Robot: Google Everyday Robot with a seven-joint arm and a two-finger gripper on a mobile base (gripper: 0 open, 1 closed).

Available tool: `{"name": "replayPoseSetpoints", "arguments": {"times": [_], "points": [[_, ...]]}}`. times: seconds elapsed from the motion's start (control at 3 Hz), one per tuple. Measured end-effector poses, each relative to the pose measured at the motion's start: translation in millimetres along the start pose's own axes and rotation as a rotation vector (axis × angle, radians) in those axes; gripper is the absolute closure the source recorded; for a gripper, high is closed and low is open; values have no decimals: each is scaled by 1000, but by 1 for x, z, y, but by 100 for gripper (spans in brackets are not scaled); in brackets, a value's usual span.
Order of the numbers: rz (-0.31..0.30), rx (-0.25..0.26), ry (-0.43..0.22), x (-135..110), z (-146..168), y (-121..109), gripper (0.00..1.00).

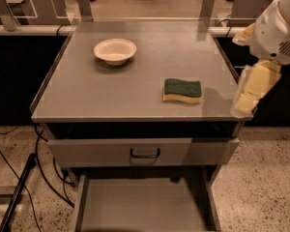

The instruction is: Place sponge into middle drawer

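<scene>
Sponge [182, 90] lies flat on the table [101, 95], green scrub face up. It sits toward the near right of the top and clear of the edge, so it is open to a grasp from above. The gripper [245, 100] hangs off the right edge of the table, just right of the sponge and apart from it. It has hold of nothing, and it is fully open. Its place beside the top suggests the pick-up is not yet under way. The drawer [145, 209] stands pulled out low at the near side, below a closed drawer front [101, 152] with a black handle; its bare floor looks ready to take the sponge. A bowl [115, 50] sits far left, well apart from the sponge and likely out of the reach path. The next move, I judge, is leftward over the sponge, then down.
</scene>
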State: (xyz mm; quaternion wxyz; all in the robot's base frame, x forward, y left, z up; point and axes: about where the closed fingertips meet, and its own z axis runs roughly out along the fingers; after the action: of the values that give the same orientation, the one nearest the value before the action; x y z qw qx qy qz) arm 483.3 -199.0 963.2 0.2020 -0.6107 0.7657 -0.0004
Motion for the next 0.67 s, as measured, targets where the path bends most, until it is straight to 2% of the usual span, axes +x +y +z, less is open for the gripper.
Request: {"name": "replayPoseSetpoints", "arguments": {"times": [0.67], "points": [[55,-64,-77,-17,48,-27,0]]}}
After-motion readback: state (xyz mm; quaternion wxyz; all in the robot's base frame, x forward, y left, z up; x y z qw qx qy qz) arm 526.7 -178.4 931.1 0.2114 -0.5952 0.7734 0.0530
